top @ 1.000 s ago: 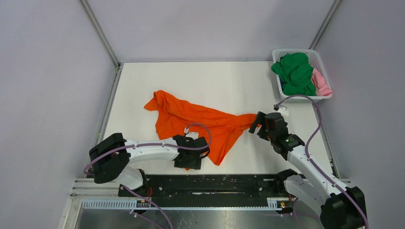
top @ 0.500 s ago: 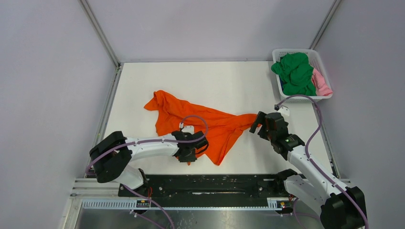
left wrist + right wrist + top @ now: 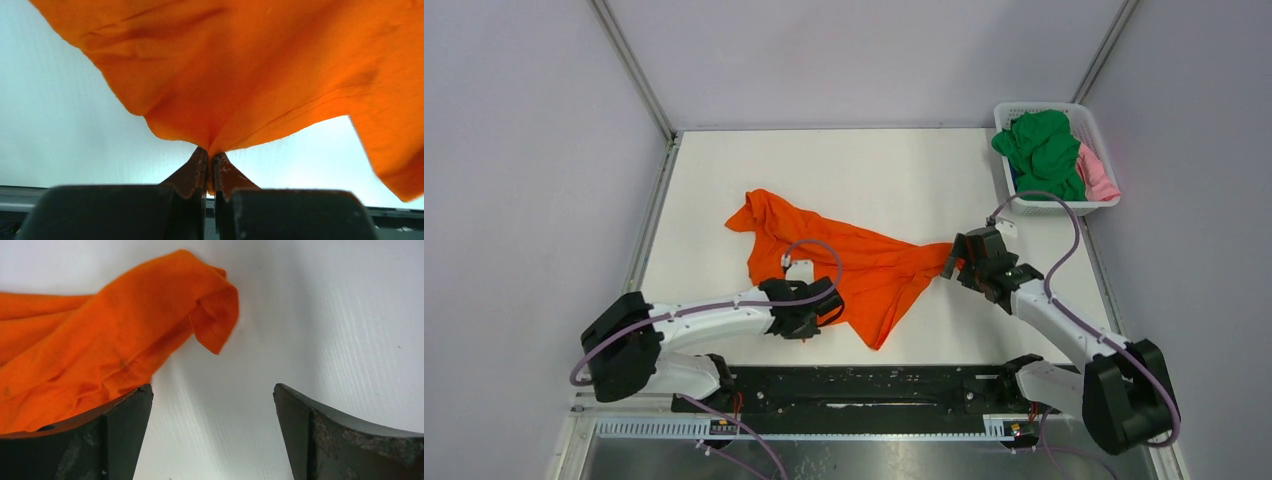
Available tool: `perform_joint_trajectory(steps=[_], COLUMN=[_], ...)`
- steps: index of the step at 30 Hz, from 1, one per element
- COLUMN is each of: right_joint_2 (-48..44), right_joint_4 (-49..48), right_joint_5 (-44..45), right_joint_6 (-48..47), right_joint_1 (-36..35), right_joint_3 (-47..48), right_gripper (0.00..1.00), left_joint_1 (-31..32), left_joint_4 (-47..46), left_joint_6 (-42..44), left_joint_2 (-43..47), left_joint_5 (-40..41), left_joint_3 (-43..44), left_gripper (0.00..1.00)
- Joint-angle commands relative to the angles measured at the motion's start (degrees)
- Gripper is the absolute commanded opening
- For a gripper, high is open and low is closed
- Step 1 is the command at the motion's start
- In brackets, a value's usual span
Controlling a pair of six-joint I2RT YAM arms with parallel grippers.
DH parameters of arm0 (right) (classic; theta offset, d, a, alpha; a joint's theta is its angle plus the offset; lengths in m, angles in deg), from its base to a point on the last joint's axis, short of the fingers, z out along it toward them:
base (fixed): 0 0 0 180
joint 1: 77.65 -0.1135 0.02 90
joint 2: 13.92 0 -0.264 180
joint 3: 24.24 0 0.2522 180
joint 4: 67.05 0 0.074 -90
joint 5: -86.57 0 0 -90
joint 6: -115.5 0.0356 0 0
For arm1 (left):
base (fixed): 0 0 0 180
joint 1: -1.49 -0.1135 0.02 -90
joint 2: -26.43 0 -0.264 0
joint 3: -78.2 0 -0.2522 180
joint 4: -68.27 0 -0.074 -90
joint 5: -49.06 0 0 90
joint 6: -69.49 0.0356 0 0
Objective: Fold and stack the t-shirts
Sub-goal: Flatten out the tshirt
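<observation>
left wrist: left pincer [image 3: 210, 156] clamped on orange t-shirt [image 3: 250, 75]; right pincer [image 3: 212, 390] spread wide.

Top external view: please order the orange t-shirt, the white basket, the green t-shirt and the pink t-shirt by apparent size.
1. orange t-shirt
2. white basket
3. green t-shirt, bunched
4. pink t-shirt; only its visible part counts

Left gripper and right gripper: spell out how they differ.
The left gripper is shut, pinching an edge of the orange t-shirt; the right gripper stands wide open, holding nothing. The left gripper is at the shirt's near edge; the right gripper faces its right-hand tip, which lies just ahead of its fingers. Both are low over the table at the same shirt.
</observation>
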Motion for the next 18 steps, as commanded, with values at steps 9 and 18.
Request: perform_joint_trajectory(steps=[9,18], right_joint_2=[12.7,15.49], right_joint_4=[-6.53,-8.7], right_joint_5=[-15.78,-16.09], right_joint_6=[4.47,4.81], right_joint_1=[0.28,0.25], right_joint_3=[7.59,7.05], right_gripper=[0.92,0.92], left_joint_1=[-0.61,-1.27], left_joint_4=[7.27,17.9], left_joint_6=[-2.1,-5.26], left_joint_2=[23.38,39.03], left_joint_5=[7.6,16.86], left_joint_3=[-1.89,0.45], left_gripper=[0.0,0.0])
